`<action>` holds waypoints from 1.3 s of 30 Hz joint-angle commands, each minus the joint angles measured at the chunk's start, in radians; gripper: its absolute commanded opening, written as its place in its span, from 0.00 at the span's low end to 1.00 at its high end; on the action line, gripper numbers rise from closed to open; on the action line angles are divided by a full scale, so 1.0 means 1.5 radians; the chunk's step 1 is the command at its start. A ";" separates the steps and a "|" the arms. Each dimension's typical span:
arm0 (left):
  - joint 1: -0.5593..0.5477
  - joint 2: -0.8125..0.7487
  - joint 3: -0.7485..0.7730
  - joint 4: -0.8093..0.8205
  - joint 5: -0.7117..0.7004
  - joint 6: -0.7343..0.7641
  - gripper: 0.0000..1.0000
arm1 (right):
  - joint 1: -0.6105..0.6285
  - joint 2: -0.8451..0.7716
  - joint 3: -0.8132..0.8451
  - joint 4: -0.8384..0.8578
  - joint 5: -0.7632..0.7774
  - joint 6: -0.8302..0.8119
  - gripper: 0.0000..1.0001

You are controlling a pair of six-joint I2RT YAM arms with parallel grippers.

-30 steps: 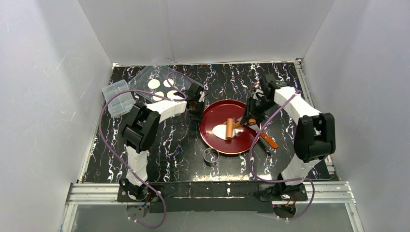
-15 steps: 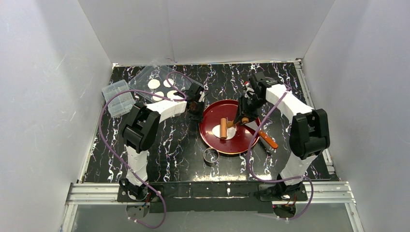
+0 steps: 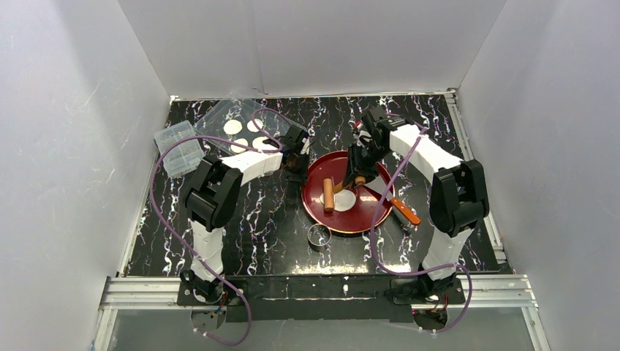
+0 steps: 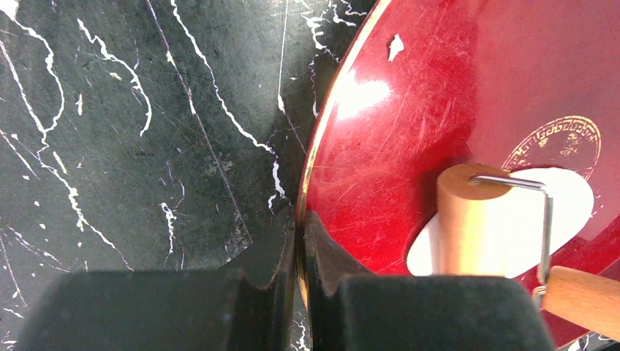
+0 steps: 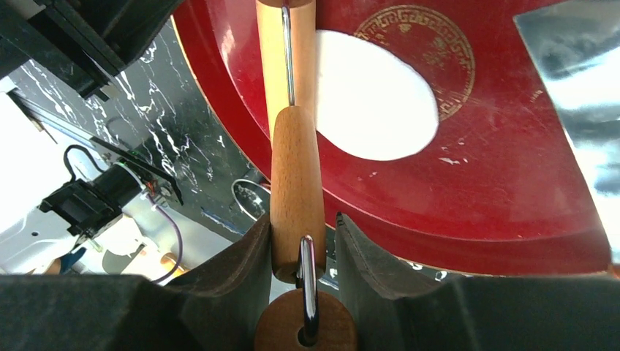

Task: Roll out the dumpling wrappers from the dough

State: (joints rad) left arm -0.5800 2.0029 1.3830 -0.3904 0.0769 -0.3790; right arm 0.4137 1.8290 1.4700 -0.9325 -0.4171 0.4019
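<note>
The dough [image 3: 345, 199] is a flattened white patch on the red plate [image 3: 365, 219]. It also shows in the right wrist view as dough [image 5: 373, 95] beside the plate's gold emblem. A wooden roller [image 3: 328, 194] lies at the dough's left edge. My right gripper [image 3: 358, 173] is shut on the roller's wooden handle [image 5: 297, 183]. My left gripper [image 3: 296, 162] is shut on the plate's left rim [image 4: 316, 175], one finger inside and one outside. Round dumpling wrappers [image 3: 234, 126] lie on a clear lid at the back left.
A small metal ring [image 3: 318, 235] stands on the black marble mat just in front of the plate. An orange-handled scraper [image 3: 402, 210] lies over the plate's right rim. A clear plastic box [image 3: 178, 148] sits at the far left.
My right gripper has swept the roller leftward across the dough, from its right side to its left edge. The left gripper has kept hold of the plate rim.
</note>
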 commanded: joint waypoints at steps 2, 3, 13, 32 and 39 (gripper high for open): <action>-0.011 0.005 -0.022 -0.063 -0.036 0.031 0.00 | -0.021 -0.036 -0.043 -0.095 0.135 -0.056 0.01; -0.011 0.004 -0.021 -0.063 -0.032 0.029 0.00 | -0.021 -0.040 -0.046 -0.097 0.130 -0.056 0.01; -0.011 0.005 -0.024 -0.059 -0.027 0.026 0.00 | 0.039 0.011 -0.008 -0.050 0.086 0.001 0.01; -0.011 0.010 -0.021 -0.057 -0.037 0.030 0.00 | -0.004 -0.032 -0.092 -0.035 0.083 -0.003 0.01; -0.011 0.007 -0.025 -0.062 -0.054 0.037 0.00 | 0.038 0.027 0.007 -0.011 0.019 0.029 0.01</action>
State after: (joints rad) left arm -0.5800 2.0026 1.3827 -0.3901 0.0765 -0.3775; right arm 0.4278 1.7905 1.4220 -0.9192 -0.4194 0.4328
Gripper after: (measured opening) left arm 0.032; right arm 0.404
